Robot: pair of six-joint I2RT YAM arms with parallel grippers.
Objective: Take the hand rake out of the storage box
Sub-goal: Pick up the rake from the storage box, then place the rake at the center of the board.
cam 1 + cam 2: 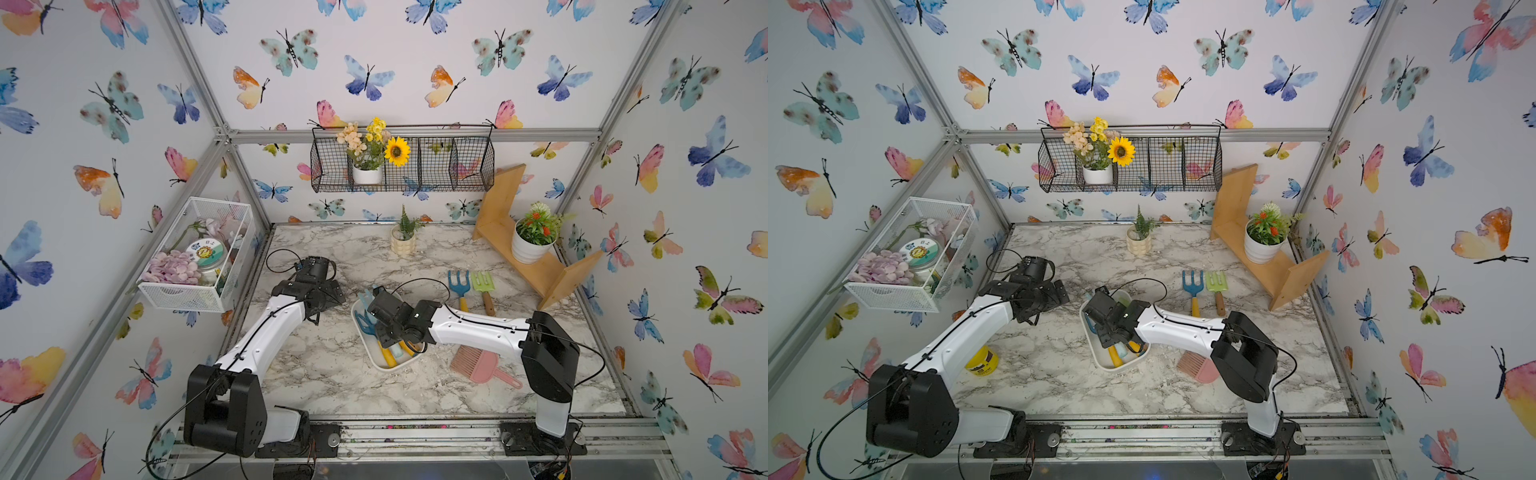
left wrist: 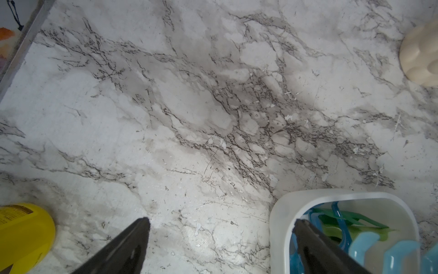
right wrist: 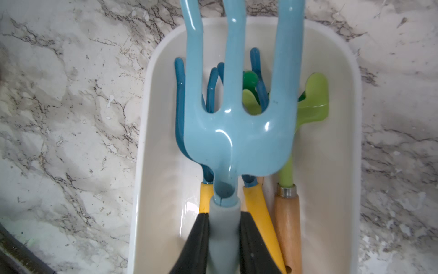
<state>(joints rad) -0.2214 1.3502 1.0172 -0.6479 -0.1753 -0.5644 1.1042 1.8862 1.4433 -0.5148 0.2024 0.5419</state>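
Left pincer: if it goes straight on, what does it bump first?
The left pincer would probably meet the marble table first; one finger may clip the storage box rim, though depth is unclear.

no legible text; the yellow jar (image 2: 23, 234) label is blurred.

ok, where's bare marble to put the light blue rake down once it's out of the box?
Bare: the wide strip between the storage box and the front edge of the table; also the stretch between box and cream pot. Crowded: the box's right-arm side, with pink brush, blue fork and green tool.
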